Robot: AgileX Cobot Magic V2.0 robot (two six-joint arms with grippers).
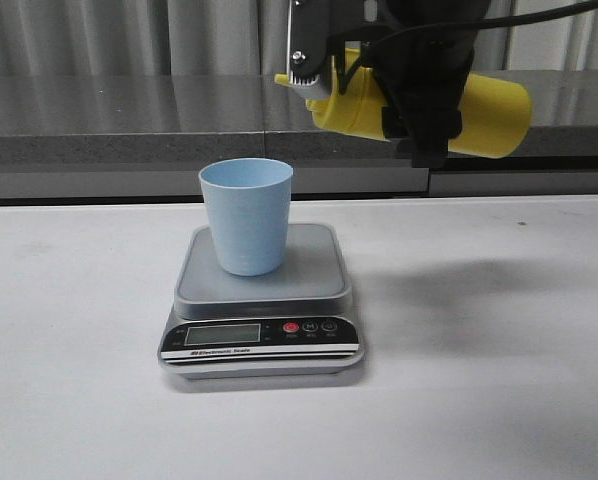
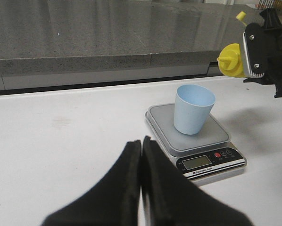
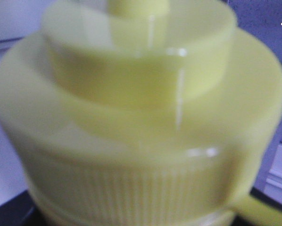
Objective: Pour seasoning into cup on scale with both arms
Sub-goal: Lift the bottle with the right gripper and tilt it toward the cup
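The pale blue cup (image 1: 246, 215) stands upright on the silver platform of the scale (image 1: 314, 272), whose black panel faces the front. My right gripper (image 1: 425, 122) is shut on the yellow seasoning bottle (image 1: 496, 112). It holds the bottle lying almost level in the air, above and to the right of the cup, nozzle pointing left toward the cup's side. The right wrist view is filled by the bottle's blurred ribbed collar (image 3: 141, 117). From the left wrist view I see the cup (image 2: 194, 109), the scale (image 2: 215, 135) and the bottle's nozzle end (image 2: 230, 60). My left gripper (image 2: 142, 141) is shut on nothing, high over the table, left of the scale.
The scale sits on a white table. A grey stone ledge (image 1: 129, 120) runs along the back, behind the table's far edge. The right arm's black wrist and cables (image 2: 270, 44) hang above the scale's right side.
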